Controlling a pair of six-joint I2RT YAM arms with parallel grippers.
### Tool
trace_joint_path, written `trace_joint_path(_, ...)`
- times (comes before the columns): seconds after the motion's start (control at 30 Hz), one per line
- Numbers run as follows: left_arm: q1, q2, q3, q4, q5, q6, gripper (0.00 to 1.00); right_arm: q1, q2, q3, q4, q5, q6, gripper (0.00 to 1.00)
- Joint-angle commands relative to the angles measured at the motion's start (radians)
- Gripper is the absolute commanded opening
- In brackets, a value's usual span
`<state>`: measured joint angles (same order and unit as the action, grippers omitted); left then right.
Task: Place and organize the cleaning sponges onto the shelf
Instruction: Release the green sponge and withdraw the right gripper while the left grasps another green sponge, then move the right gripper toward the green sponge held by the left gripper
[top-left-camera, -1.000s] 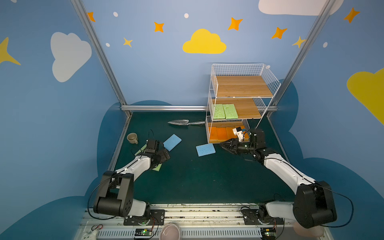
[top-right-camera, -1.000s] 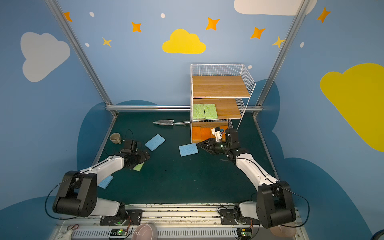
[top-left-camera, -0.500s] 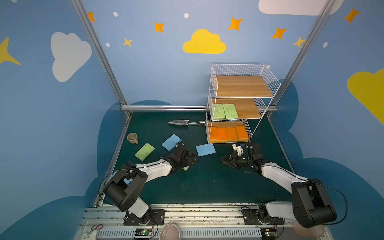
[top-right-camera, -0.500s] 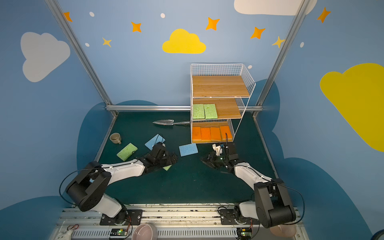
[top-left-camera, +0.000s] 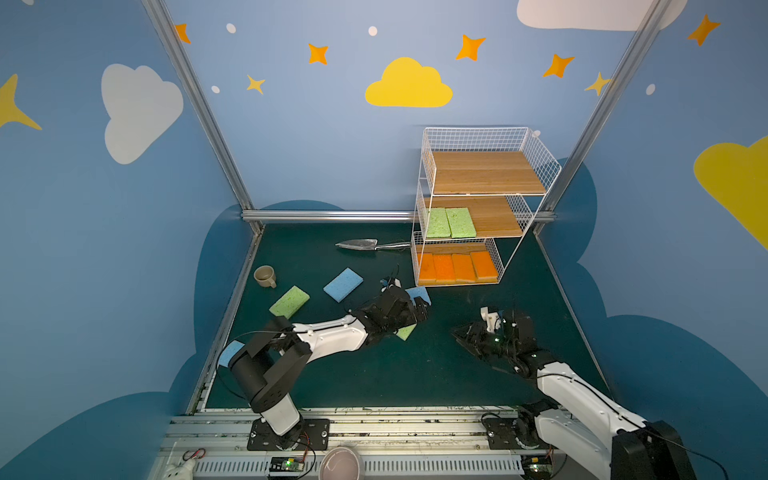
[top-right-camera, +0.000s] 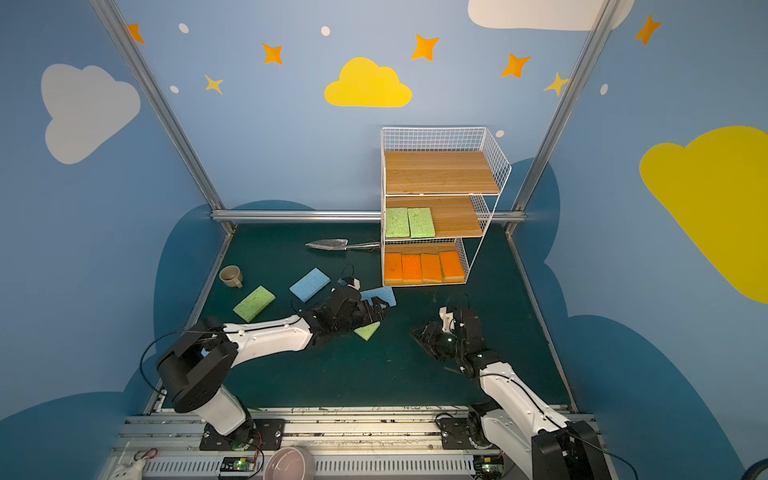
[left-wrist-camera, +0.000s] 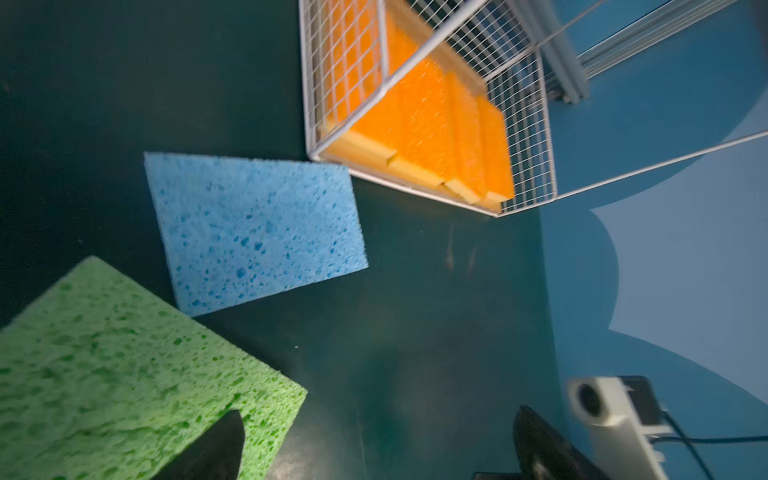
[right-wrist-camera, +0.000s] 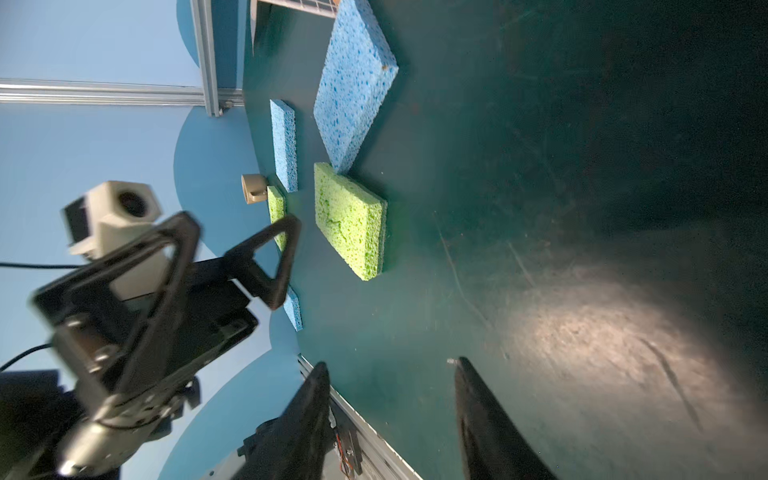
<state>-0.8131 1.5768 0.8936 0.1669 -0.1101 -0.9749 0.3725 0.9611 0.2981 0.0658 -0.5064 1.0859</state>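
Closest in, a corner blue sponge (top-left-camera: 226, 353) pokes out from behind the left arm's elbow at the bench (top-left-camera: 415, 374) edge. Over on the right, the right gripper (right-wrist-camera: 390, 370) hangs low over bare bench, jaws spread, nothing between them. Close to it at mid-bench is the left gripper (top-left-camera: 417, 312), jaws spread wide. In the left wrist view 1 finger (left-wrist-camera: 220, 444) overlaps the near green sponge (left-wrist-camera: 124, 374), which lies flat. Whether they touch, I cannot tell.

Just past that, the near blue sponge (left-wrist-camera: 253, 232) lies flat too, 1 corner just beside the shelf's front corner. Further left, the left green sponge (top-left-camera: 289, 301) and the left blue sponge (top-left-camera: 343, 284) lie flat and apart, with a tan cup (top-left-camera: 264, 276) beyond them near the bench's left edge.

At the back right stands the shelf (top-left-camera: 540, 166). There are 4 orange sponges (top-left-camera: 457, 268) side by side on its bottom tier. There are also 2 shelved green sponges (top-left-camera: 451, 222) together at the left end of its middle tier. A metal trowel (top-left-camera: 357, 244) lies left of the shelf, handle pointing at it.
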Motion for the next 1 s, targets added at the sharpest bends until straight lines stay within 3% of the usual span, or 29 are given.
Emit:
trace_joint_path(0.0, 0.009, -0.087, 0.013, -0.131, -0.053, 0.133, 0.99, 0.079, -0.001, -0.028, 0.093, 0.111, 0.092, 0.49)
trace_joint_path(0.17, 0.072, -0.182, -0.076, -0.209, -0.009, 0.166, 0.99, 0.247, 0.064, -0.041, 0.211, 0.296, 0.180, 0.50)
trace_joint_path(0.37, 0.125, -0.309, -0.240, -0.214, 0.021, 0.163, 0.99, 0.361, 0.271, -0.056, 0.492, 0.395, 0.291, 0.48)
trace_joint_path(0.53, 0.157, -0.408, -0.335, -0.219, 0.021, 0.165, 1.00, 0.396, 0.455, -0.019, 0.667, 0.408, 0.346, 0.46)
trace_joint_path(0.97, 0.231, -0.527, -0.455, -0.212, 0.058, 0.176, 0.99, 0.409, 0.727, 0.152, 0.725, 0.351, 0.358, 0.38)
